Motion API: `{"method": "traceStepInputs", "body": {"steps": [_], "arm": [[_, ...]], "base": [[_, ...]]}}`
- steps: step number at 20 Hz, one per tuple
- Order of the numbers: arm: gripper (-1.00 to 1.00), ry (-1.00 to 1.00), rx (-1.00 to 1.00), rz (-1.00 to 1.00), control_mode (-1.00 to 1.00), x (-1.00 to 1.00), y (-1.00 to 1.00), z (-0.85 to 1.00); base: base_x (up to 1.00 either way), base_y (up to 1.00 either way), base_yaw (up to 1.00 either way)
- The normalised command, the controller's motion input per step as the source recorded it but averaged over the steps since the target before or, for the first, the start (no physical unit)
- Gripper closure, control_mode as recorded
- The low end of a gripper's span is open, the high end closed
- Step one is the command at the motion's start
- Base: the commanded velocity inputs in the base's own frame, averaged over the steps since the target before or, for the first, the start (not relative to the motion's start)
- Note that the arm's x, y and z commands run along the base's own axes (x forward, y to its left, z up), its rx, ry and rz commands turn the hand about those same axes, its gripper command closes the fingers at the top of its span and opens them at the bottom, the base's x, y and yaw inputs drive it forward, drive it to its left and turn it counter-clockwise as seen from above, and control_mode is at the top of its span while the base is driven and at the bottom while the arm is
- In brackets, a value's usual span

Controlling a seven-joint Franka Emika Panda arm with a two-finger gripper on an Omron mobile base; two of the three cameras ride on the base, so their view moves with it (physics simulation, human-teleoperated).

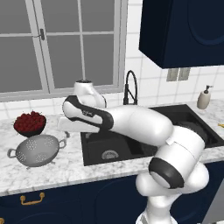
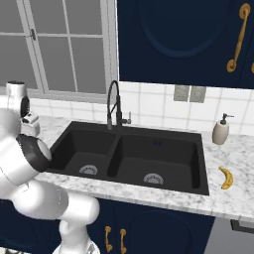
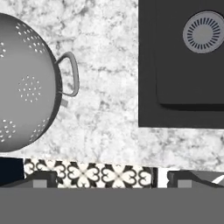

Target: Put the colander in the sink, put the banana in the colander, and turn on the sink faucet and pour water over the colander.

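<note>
White marble table (image 1: 52, 168) under a window: colander (image 1: 38, 150) sits near its left front edge beside the black sink (image 2: 131, 156). Right base view adds the banana (image 2: 226, 177) at the right end. Hand view: fingers (image 3: 109, 177) spread wide, holding nothing.

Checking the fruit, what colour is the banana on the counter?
Yellow; the banana shows best in the right base view.

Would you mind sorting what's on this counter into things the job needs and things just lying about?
Needed:
colander
sink
banana
sink faucet

Lying about:
bowl of red fruit
soap dispenser
</note>
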Motion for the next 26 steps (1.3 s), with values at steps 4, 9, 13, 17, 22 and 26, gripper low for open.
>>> {"method": "traceStepInputs", "body": {"steps": [4,9,13,17,22,26], "arm": [[-1.0,0.0,0.0,0.0,-1.0,0.42,0.43,-0.49],[-1.0,-0.01,0.0,0.0,-1.0,0.23,0.36,-0.35],[-1.0,-0.02,0.0,0.0,-1.0,0.17,0.18,-0.18],[-1.0,0.0,0.0,0.0,-1.0,0.29,0.17,-0.24],[-1.0,0.0,0.0,0.0,-1.0,0.33,0.14,-0.27],[-1.0,0.0,0.0,0.0,-1.0,0.13,0.16,-0.06]], "base": [[0.0,0.0,0.0],[0.0,0.0,0.0],[0.0,0.0,0.0],[0.0,0.0,0.0],[0.0,0.0,0.0],[0.0,0.0,0.0]]}}
